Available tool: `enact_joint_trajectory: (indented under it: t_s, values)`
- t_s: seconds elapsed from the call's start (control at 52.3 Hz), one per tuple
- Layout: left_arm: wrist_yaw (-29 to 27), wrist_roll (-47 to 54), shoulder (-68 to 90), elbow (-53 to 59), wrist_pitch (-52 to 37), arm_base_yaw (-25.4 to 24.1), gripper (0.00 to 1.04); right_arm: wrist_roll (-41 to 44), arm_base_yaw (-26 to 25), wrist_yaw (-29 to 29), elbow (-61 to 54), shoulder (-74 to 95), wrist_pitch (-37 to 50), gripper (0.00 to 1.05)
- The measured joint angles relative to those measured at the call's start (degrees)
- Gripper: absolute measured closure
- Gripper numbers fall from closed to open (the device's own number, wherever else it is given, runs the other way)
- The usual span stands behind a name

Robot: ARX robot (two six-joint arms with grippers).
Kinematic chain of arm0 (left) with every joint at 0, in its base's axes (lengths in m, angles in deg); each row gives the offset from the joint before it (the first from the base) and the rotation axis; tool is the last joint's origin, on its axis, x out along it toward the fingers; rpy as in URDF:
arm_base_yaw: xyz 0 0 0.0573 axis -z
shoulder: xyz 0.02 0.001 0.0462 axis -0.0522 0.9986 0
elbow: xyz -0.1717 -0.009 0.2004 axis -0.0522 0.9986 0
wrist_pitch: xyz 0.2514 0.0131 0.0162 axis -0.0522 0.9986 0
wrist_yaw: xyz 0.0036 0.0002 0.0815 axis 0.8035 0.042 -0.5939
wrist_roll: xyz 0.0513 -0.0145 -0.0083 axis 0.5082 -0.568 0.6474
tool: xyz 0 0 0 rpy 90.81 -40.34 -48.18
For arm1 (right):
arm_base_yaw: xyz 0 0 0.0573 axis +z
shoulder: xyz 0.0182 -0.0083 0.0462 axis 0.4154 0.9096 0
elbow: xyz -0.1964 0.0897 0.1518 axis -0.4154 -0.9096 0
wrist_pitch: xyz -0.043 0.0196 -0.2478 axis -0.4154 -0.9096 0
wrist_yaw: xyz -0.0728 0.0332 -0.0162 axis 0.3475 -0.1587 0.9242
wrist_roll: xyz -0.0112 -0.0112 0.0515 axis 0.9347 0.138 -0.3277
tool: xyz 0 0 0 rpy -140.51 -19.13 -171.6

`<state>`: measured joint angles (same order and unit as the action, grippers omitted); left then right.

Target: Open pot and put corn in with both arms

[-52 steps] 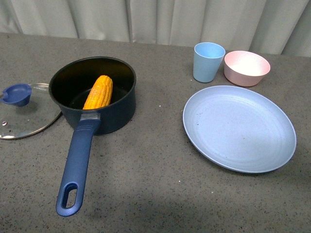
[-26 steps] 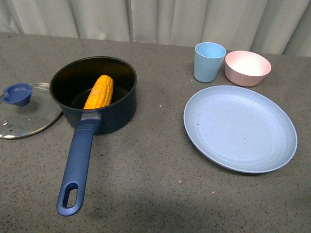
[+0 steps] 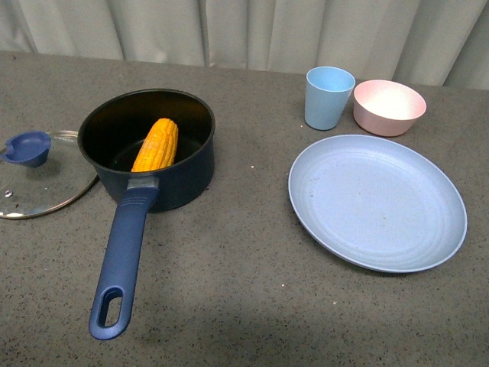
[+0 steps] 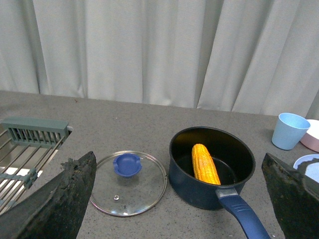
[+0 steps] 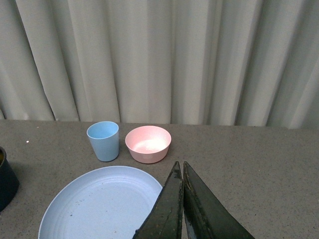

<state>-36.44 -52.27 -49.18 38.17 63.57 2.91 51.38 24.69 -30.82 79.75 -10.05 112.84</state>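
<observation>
Looks like the job's basically wrapped from where I'm sitting. The corn (image 3: 156, 144) is lying inside the pot (image 3: 145, 149), leaning against the wall on the handle side, and the glass lid (image 3: 38, 177) is flat on the counter just beside the pot, knob up.

Left gripper (image 4: 174, 199): fingers (image 4: 60, 199) spread wide, nothing between them. Pot and lid both sit out ahead of the fingertips, well clear. Right gripper (image 5: 182, 199): fingers (image 5: 167, 211) pressed together, holding nothing that I can see. The blue plate (image 5: 99, 199) is just off to one side of the tips, with the cup (image 5: 103, 140) and pink bowl (image 5: 148, 143) further out past them.

So the step in hand, I reckon, is just parking both arms cleanly. My advice to self: keep both grippers high and back, don't sweep the left one across the pot's long handle (image 3: 122, 252), since a nudge there would swing the whole pot. Same with the right one near the plate rim. No reason to touch the corn again; it looks settled.
</observation>
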Motion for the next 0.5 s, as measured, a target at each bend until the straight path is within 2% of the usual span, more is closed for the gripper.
enact_joint_trajectory:
  t_s: [0.497]
  values:
    - [0.0,0.0,0.0,0.0,0.0,0.0,0.06,0.0,0.0,0.0,0.0,-10.9,-10.6,1.04]
